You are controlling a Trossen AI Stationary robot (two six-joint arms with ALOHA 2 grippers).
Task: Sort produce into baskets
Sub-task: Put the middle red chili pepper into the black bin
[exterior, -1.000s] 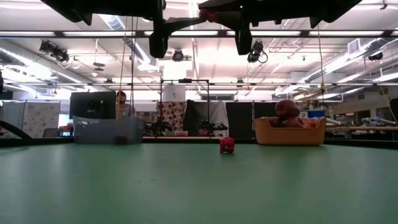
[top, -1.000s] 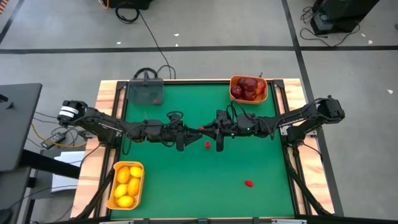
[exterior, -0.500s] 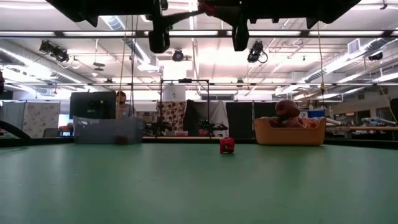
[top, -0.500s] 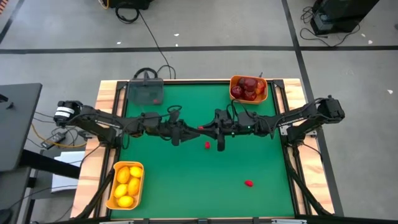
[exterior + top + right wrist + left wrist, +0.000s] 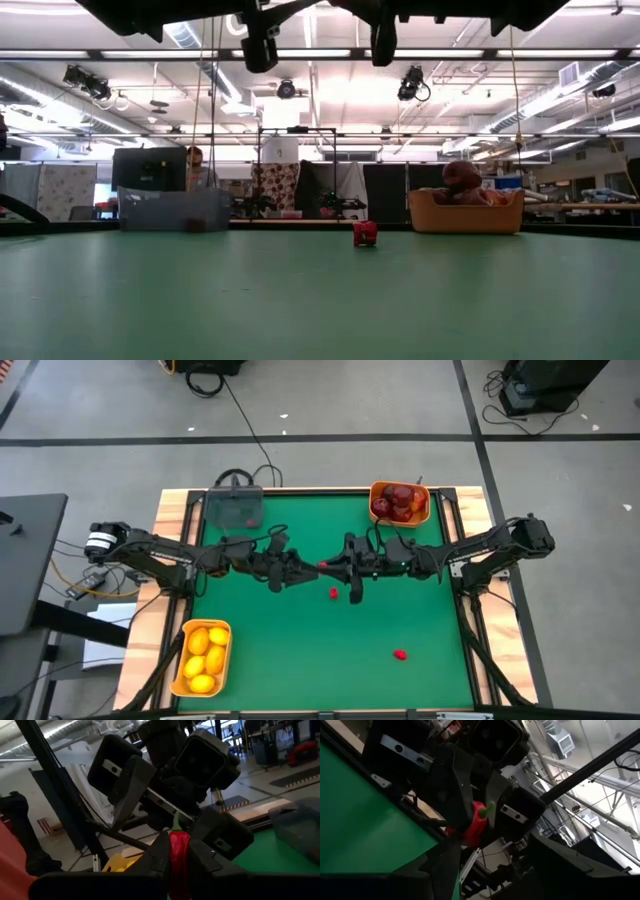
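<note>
Fingers of the right gripper (image 5: pixel 175 862) are clenching a small red pepper (image 5: pixel 178 851) above mid-worktop, the left gripper (image 5: pixel 292 572) facing it, released. Pepper is looking light, slick, stiff; I judge mid-body grip safest, not the stem.

Robotics lab: open hall, exposed ceiling ducts (image 5: pixel 180 35), strip lights, workbenches (image 5: pixel 600 208), cables on grey floor (image 5: pixel 240 420).

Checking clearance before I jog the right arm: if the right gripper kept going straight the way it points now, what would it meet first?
Most likely the left gripper. The right gripper, holding a small red pepper, points at it across the green table, and the right wrist view shows it directly ahead. The exact gap is unclear.
</note>
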